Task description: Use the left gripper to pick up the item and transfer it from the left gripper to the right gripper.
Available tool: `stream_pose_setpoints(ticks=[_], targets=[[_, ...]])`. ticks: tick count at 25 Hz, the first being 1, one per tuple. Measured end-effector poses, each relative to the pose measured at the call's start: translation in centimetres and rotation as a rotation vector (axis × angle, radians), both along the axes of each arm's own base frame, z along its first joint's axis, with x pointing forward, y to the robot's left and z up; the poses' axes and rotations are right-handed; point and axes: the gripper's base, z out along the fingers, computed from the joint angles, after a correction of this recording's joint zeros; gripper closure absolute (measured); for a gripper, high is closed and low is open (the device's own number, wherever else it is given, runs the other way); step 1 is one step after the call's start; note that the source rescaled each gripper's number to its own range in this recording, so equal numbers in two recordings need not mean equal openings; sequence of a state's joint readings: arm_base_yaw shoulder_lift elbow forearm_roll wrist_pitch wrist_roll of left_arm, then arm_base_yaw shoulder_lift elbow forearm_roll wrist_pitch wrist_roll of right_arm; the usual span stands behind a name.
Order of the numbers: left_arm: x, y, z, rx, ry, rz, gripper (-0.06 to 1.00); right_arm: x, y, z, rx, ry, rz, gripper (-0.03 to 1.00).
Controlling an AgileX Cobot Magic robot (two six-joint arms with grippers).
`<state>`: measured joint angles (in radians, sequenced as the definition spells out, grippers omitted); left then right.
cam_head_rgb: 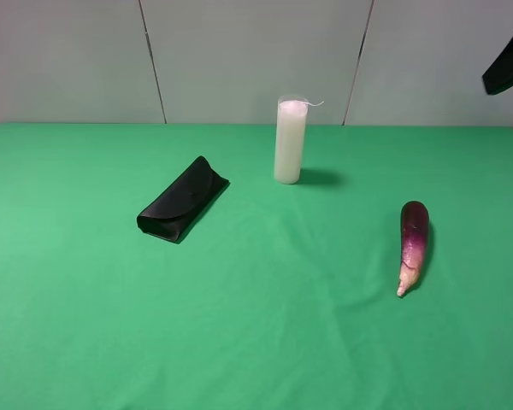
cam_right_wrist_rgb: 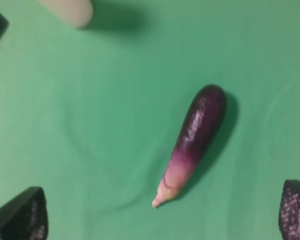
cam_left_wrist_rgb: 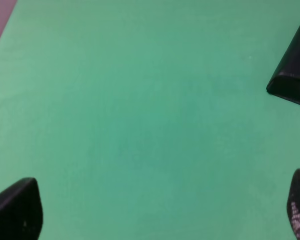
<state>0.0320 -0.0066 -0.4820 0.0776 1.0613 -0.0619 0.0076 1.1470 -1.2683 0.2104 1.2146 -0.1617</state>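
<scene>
The item (cam_head_rgb: 413, 243) is a glossy purple eggplant with a pale pointed tip. It lies on the green cloth at the right, tip toward the front. It also shows in the right wrist view (cam_right_wrist_rgb: 195, 135), in front of my right gripper (cam_right_wrist_rgb: 157, 215), which is open and empty above the cloth. My left gripper (cam_left_wrist_rgb: 157, 212) is open and empty over bare green cloth, with an end of the black glasses case (cam_left_wrist_rgb: 292, 70) at the edge of its view. Neither gripper's fingers show in the high view.
A black folded glasses case (cam_head_rgb: 182, 199) lies left of centre. A tall white candle (cam_head_rgb: 290, 141) stands at the back centre, and its base shows in the right wrist view (cam_right_wrist_rgb: 67, 10). A black arm part (cam_head_rgb: 509, 60) hangs at the upper right edge. A grey wall stands behind the table.
</scene>
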Motion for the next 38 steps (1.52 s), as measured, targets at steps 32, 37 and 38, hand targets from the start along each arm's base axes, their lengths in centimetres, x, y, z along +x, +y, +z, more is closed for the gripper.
stream_pose_setpoints(ticks=[32, 37, 38], targets=[[0.0, 0.0, 0.0, 0.001, -0.001, -0.001, -0.03, -20.2, -0.9, -11.4, -0.06, -0.486, -0.06, -0.03], [0.0, 0.0, 0.0, 0.001, -0.001, -0.001, -0.03, -20.5, -1.1, -11.4, -0.055, -0.518, -0.087, -0.03], [0.0, 0.0, 0.0, 0.001, -0.001, -0.001, -0.03, -20.5, -1.1, -11.4, -0.054, -0.521, -0.089, -0.03]])
